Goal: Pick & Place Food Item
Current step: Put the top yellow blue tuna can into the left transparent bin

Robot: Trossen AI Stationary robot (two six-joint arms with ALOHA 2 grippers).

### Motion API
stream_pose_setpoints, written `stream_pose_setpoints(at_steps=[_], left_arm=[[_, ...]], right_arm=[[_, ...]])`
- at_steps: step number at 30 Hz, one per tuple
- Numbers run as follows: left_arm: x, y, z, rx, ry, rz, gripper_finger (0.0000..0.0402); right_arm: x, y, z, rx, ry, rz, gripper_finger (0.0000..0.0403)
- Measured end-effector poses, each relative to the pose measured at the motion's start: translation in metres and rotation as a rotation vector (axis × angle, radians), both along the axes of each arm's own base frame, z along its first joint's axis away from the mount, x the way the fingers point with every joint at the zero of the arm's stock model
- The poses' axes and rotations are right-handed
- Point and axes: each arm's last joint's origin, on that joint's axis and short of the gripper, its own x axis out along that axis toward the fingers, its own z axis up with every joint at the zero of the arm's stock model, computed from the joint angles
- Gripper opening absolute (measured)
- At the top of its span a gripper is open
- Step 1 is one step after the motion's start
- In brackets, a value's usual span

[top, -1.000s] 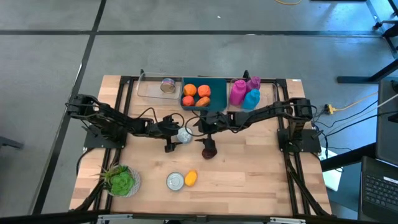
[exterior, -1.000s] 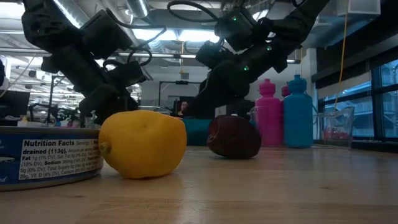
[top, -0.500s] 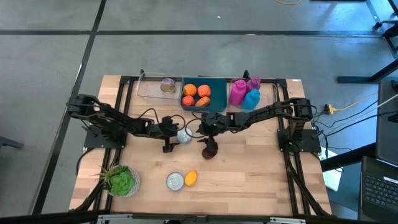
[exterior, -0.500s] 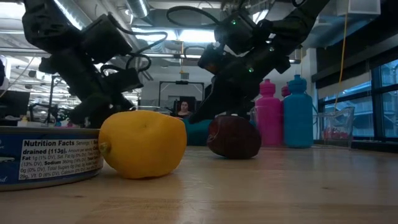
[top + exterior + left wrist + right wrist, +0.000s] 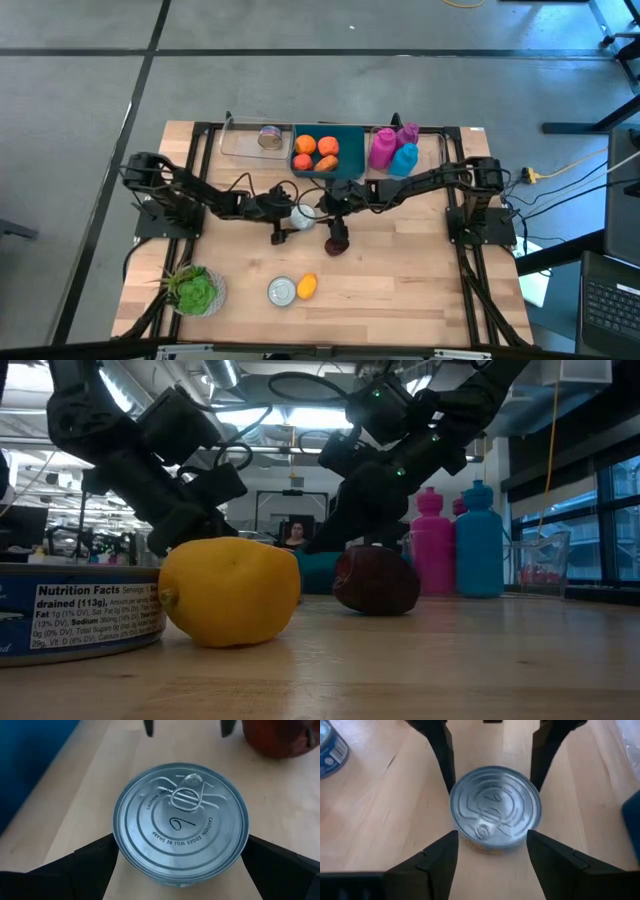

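A small silver can [image 5: 301, 215] with a ring-pull lid [image 5: 181, 822] stands upright on its base mid-table. My left gripper [image 5: 290, 217] is open, and its two fingers [image 5: 100, 857] flank the can's sides. My right gripper [image 5: 322, 212] faces it from the other side. Its fingers [image 5: 442, 855] stand partly closed, with a gap narrower than the can, right by the can's wall. A dark red fruit [image 5: 337, 238] lies on the table close by, toward the near edge. My left gripper's fingers stand close against the can's two opposite sides [image 5: 116, 845], slanting down from the table's left; whether they touch, I cannot tell. My right gripper's fingertips [image 5: 148, 729] show right at the can's edge; whether they touch, I cannot tell.
At the far edge stand a clear tray [image 5: 245, 145] with a can, a teal bin [image 5: 345, 140] of orange fruit, and pink and blue bottles [image 5: 392, 150]. Near the front lie a lettuce [image 5: 195, 290], another can [image 5: 283, 290] and a yellow lemon [image 5: 230, 590].
My left gripper has edged toward the table's right, closer around the can, and has tipped slightly further down, staying open. My right gripper has kept its place while its fingers have drawn closer together. The can has shifted slightly toward the table's right; the dark red fruit has not moved.
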Motion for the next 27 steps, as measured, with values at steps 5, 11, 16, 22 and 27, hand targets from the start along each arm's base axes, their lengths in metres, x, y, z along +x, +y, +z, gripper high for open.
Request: stream_pose_setpoints(at_steps=[5, 11, 16, 22, 27], left_arm=[[0.001, 0.004, 0.001, 0.001, -0.016, 0.015, 0.0397], [0.003, 0.009, 0.005, 0.006, -0.072, 0.037, 0.0397], [0.003, 0.011, 0.006, 0.006, -0.077, 0.043, 0.0396], [0.003, 0.011, 0.006, 0.006, -0.077, 0.043, 0.0398], [0.002, 0.011, 0.003, 0.003, -0.043, 0.043, 0.0395]], right_arm=[[0.000, 0.000, 0.000, 0.009, -0.001, -0.007, 0.0235], [0.000, 0.000, 0.000, 0.016, 0.000, -0.014, 0.0236], [-0.001, -0.003, -0.001, 0.060, 0.016, -0.039, 0.0259], [-0.002, -0.004, -0.002, 0.082, 0.037, -0.025, 0.0351], [-0.003, -0.004, -0.003, 0.081, 0.045, -0.046, 0.0389]])
